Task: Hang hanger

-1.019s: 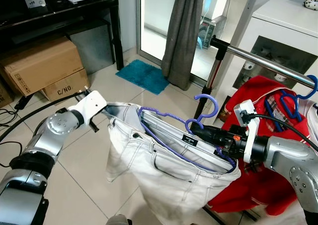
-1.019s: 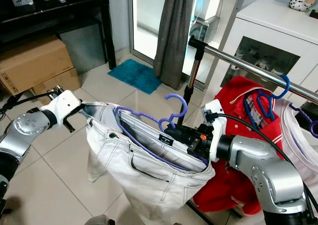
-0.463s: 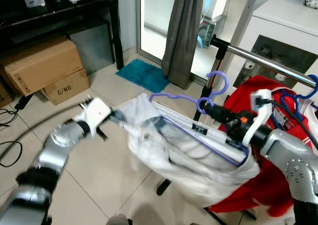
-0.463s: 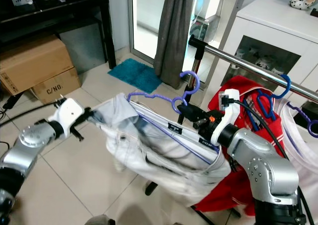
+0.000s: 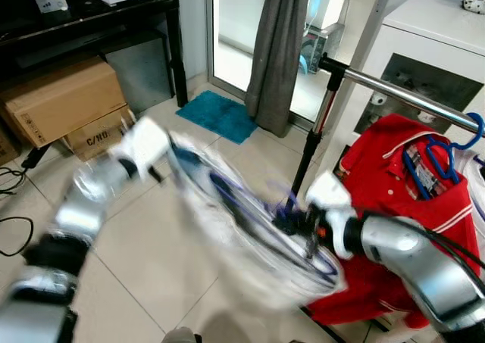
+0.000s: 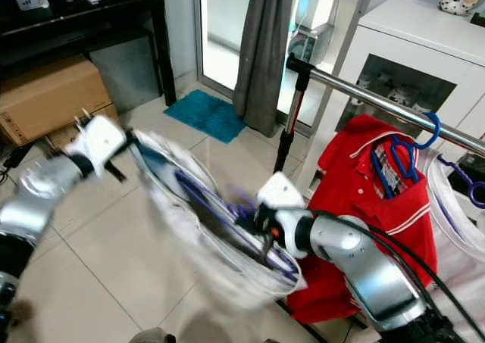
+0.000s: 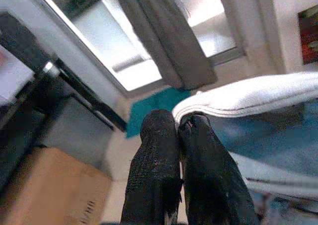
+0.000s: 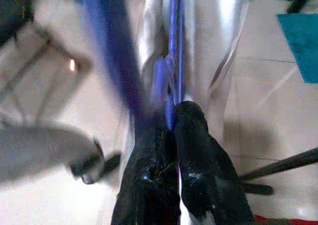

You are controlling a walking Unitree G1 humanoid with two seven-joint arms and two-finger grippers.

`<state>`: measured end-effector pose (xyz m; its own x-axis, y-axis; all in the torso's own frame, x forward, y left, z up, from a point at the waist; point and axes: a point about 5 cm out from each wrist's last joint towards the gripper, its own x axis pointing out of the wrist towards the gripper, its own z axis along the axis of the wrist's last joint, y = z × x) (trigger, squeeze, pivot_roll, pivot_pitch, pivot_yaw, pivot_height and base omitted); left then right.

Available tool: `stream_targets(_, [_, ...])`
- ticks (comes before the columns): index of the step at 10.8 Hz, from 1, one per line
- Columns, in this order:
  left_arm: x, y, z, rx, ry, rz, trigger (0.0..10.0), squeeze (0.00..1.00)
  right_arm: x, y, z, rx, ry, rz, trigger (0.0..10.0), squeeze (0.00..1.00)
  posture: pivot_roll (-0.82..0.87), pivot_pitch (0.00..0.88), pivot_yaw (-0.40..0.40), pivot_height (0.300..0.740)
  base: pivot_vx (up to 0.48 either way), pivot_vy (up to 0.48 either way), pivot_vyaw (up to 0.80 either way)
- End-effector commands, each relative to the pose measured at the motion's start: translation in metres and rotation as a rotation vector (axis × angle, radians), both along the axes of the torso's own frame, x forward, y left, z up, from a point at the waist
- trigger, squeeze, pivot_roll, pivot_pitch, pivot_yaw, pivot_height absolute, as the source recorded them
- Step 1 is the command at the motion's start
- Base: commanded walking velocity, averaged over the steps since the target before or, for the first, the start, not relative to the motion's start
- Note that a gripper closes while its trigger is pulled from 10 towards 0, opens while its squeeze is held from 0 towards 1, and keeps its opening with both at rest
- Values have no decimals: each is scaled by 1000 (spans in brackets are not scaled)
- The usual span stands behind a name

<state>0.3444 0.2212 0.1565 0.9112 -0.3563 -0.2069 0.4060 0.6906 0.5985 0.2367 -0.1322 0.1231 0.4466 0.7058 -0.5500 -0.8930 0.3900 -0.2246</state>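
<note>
Jeans [image 5: 242,229], blurred, hang on a purple hanger [image 8: 171,61] between both hands, below the metal rail [image 5: 402,93]. Left hand [image 7: 179,128] is pinched shut on the waistband edge; right hand [image 8: 171,120] is closed on the hanger. Open tiled floor [image 5: 151,237] lies beneath, red shirt [image 5: 409,199] just beside.

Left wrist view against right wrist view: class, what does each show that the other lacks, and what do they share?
The left wrist view has the gray curtain, a cardboard box and the left gripper pinching the white jeans at their waistband. The right wrist view has the right gripper clamped on the blurred purple hanger. Both show the teal mat on the tiled floor.
</note>
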Motion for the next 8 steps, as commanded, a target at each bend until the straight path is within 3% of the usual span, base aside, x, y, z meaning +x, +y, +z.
stream_targets(1, [5, 7, 25, 44, -63, 17, 0, 0, -2, -8, -13, -128, 40, 25, 0, 0, 29, 0, -41, 740, 0, 0, 0])
stream_targets(2, [5, -13, 24, 52, -28, -77, 0, 0, 4, -6, -21, -198, 46, 23, 0, 0, 34, 0, -47, 740, 0, 0, 0])
stream_targets(3, [2, -57, 12, 27, 35, -229, 0, 0, 16, 14, -29, -103, 109, -54, 0, 0, 32, 0, -48, 740, 0, 0, 0])
stream_targets(4, [-1, -89, -1, 20, 76, -308, 0, 0, 23, 29, -36, -96, 129, -48, 0, 0, 30, 0, -52, 740, 0, 0, 0])
stream_targets(5, [-1, -104, -12, 33, 106, -338, 0, 0, 24, 38, -42, -172, 127, 0, 0, 0, 29, 0, -53, 740, 0, 0, 0])
stream_targets(7, [0, -116, -15, 37, 125, -341, 0, 0, 25, 51, -51, -261, 145, 82, 0, 0, 18, 0, -49, 740, 0, 0, 0])
stream_targets(8, [-1, -124, -16, 33, 131, -360, 0, 0, 27, 57, -54, -317, 104, 137, 0, 0, 13, 0, -47, 740, 0, 0, 0])
